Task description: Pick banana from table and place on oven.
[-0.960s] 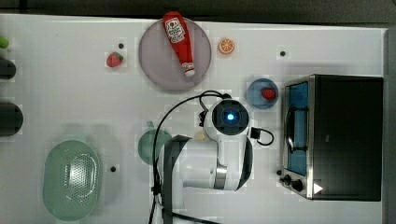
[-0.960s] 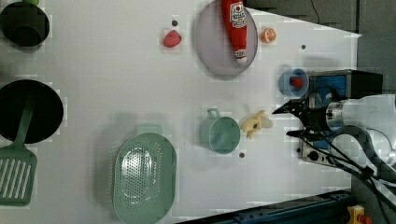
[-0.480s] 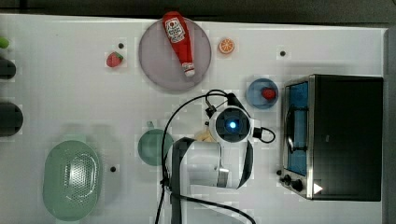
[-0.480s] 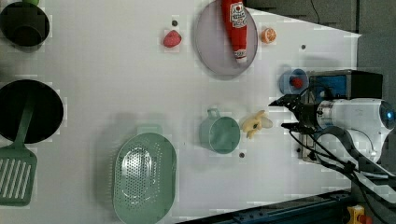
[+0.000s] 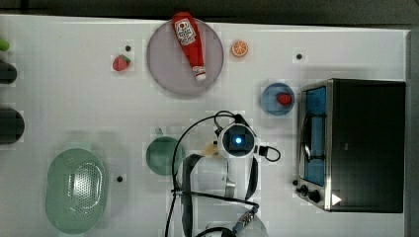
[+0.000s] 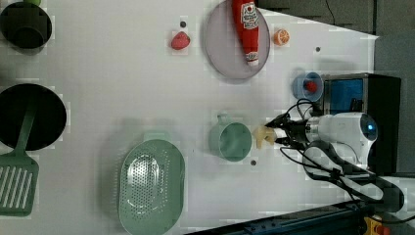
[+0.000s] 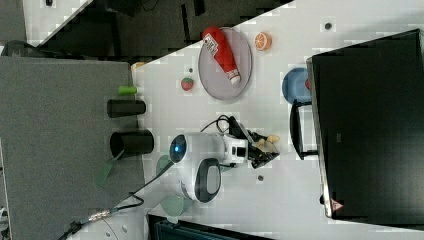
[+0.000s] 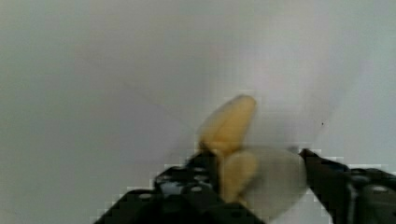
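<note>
Since the earlier frame the arm is reaching further out from the oven (image 6: 364,103) side toward the banana (image 6: 263,136), which is lying where it was. The oven is sitting at the left view's right on the table (image 6: 122,88), black top bare. Green cup (image 6: 230,141) is just beside the banana, on its far side from the oven. Gripper (image 6: 275,131) is straddling the banana, jaws narrowing around it; firm pinch not confirmed. Step: grasping. Next: finishing the squeeze, lifting clear, carrying over to the oven top.
</note>
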Robot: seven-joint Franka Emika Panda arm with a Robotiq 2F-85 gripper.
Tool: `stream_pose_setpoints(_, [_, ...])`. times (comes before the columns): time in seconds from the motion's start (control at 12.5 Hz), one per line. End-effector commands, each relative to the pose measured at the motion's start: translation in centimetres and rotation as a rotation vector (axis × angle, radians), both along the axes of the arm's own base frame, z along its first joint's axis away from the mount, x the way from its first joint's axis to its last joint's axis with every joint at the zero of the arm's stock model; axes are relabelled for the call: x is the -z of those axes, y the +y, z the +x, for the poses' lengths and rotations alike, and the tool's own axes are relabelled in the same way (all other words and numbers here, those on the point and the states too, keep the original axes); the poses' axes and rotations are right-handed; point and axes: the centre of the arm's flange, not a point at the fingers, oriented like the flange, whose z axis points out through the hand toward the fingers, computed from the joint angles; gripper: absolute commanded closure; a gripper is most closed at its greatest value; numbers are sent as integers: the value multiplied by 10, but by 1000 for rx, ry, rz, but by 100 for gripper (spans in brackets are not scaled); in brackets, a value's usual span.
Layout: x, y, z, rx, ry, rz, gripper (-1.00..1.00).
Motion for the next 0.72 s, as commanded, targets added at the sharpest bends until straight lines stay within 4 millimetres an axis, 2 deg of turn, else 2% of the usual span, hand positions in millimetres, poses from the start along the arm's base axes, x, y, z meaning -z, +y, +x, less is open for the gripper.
stream_pose_setpoints(0.08, [-26,-6,14,31,-76,0,27])
stream_pose_setpoints(0.16, [-27,-6,15,31,-80,-1,48])
stream_pose_setpoints(0.4, [-39,-6,21,30,-106,-1,49])
stream_pose_setpoints(0.48, [-53,-6,27,30,-135,-2,49])
stream_pose_setpoints(0.56, [-76,-5,36,28,-182,-2,49])
stream_pose_setpoints(0.72, [-134,-4,49,24,-254,2,49])
